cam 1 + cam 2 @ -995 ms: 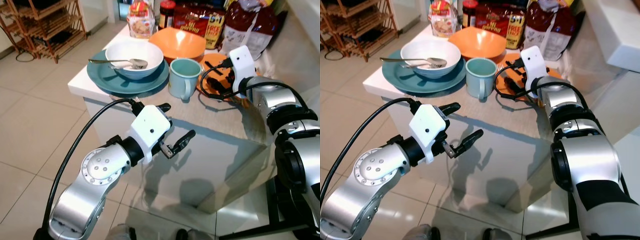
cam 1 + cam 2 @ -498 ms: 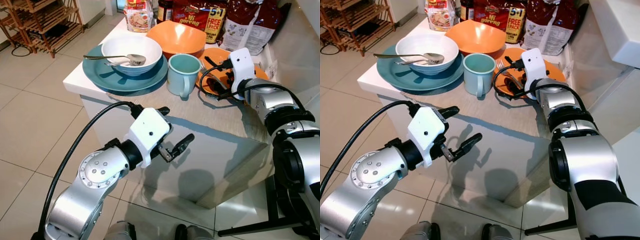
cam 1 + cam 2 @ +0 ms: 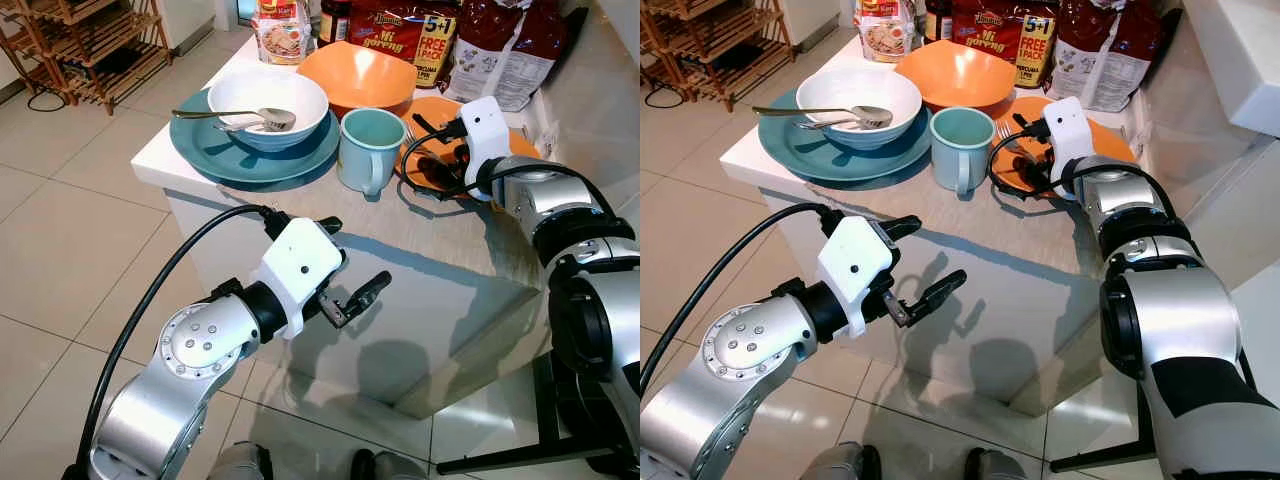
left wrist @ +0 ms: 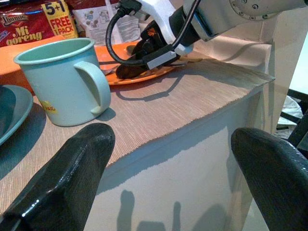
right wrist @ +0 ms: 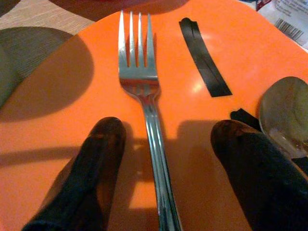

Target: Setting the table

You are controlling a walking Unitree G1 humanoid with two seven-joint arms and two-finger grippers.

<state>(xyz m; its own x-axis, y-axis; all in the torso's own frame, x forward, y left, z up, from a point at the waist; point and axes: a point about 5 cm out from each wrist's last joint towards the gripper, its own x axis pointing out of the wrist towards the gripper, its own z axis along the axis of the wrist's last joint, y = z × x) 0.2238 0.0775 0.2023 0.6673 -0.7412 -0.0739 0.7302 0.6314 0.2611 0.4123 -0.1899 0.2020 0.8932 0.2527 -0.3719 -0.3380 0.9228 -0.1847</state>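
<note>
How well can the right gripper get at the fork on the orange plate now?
Probably well. The right gripper is open over the orange plate, its fingers on either side of the fork handle. Nothing lies between them; the spoon is off to one side.

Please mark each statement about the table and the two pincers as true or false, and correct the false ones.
1. The fork lies on the orange plate between the right pincer's open fingers. True.
2. The mug stands inside the orange bowl. False: it stands on the table, in front of the bowl.
3. A spoon rests across the white bowl. True.
4. The left pincer holds the mug. False: it is open and holds nothing, in front of the table.
</note>
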